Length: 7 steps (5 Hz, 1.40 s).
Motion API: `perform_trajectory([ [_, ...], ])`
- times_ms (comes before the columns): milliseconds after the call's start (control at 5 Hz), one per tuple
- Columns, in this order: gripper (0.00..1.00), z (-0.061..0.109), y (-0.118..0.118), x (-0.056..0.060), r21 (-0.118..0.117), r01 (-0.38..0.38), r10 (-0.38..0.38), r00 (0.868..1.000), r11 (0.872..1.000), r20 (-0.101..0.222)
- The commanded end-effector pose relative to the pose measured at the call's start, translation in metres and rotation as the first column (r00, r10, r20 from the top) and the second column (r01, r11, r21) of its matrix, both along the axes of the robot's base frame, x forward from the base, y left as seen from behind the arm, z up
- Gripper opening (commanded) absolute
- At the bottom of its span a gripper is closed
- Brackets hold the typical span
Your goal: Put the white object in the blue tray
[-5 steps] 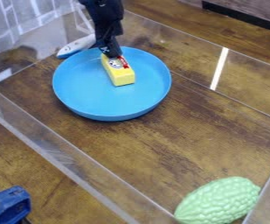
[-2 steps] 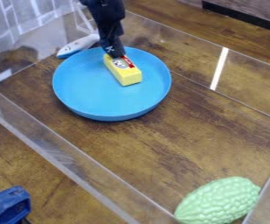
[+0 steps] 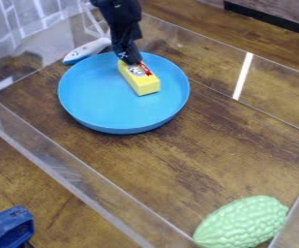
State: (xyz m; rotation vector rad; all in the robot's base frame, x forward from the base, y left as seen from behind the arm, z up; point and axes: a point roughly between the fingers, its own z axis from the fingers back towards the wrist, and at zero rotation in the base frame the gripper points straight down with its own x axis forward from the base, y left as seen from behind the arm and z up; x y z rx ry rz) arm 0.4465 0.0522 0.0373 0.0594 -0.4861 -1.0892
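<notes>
The yellow block (image 3: pixel 140 78) has slid right inside the blue tray (image 3: pixel 87 111); gripper (image 3: pixel 126 56) fingers apart; further nudging risks missing the white object (image 3: pixel 82 53)

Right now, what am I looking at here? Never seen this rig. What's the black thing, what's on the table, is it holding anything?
There is one picture, taken from a camera looking down at a wooden table with clear plastic walls around it. The black thing at the top is a robot arm ending in a gripper, a two-fingered clamp. It reaches down over the far rim of the blue tray, a round shallow dish. In the tray lies a yellow block with a small red-and-white part on top. The gripper's tip is right at that block's far end; its jaws are open and seem to hold nothing. The white object lies outside the tray, just behind it. A green bumpy object sits at the bottom right.
</notes>
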Motion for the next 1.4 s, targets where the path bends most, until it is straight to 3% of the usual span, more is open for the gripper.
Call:
perform_trajectory([
  [0,1.0,-0.05,-0.037,-0.029,-0.029,0.076,-0.079,0.987,0.997,-0.139],
  [400,1.0,-0.052,-0.051,-0.034,-0.032,0.083,-0.086,0.987,0.996,-0.139],
  [800,1.0,-0.068,-0.055,-0.039,-0.031,0.067,-0.071,0.988,0.997,-0.139],
  [1200,1.0,-0.067,-0.054,-0.044,-0.034,-0.003,-0.002,0.991,0.999,-0.135],
])
